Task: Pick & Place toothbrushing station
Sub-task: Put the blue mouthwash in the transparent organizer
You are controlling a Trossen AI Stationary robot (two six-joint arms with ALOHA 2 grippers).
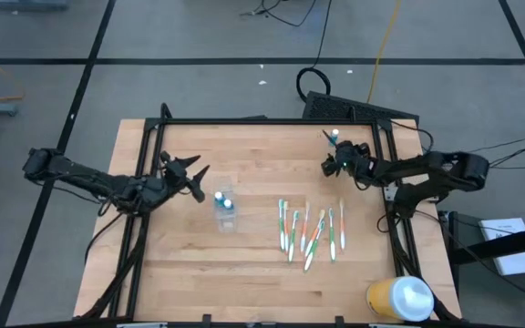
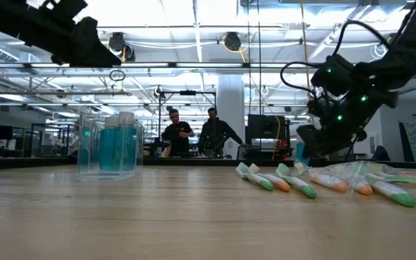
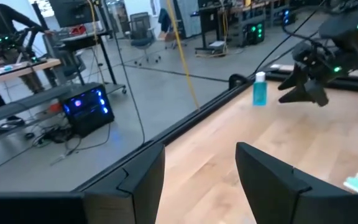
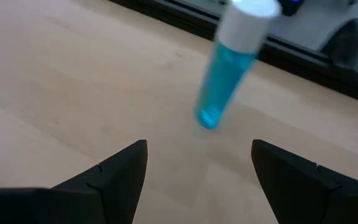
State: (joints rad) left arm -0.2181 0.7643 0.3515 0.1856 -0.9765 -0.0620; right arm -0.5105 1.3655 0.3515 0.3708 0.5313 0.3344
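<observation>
Toothbrushes (image 1: 310, 233) lie loose right of the clear cup (image 1: 225, 213), which seemingly holds two tubes (image 2: 117, 141); third tube (image 4: 229, 61) far right. Left hand (image 1: 192, 179) and right hand (image 1: 333, 164) wide, empty. Mostly undone.

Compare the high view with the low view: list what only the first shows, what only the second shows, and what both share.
Only the high view: the yellow white-lidded container at the table's near right corner, and the lone blue tube standing just beyond the open right gripper.

Only the low view: two people standing in the room beyond the table.

Both: the clear cup holding blue white-capped tubes, the toothbrushes lying on the wooden table, and both arms, with the left gripper open beside the cup.
</observation>
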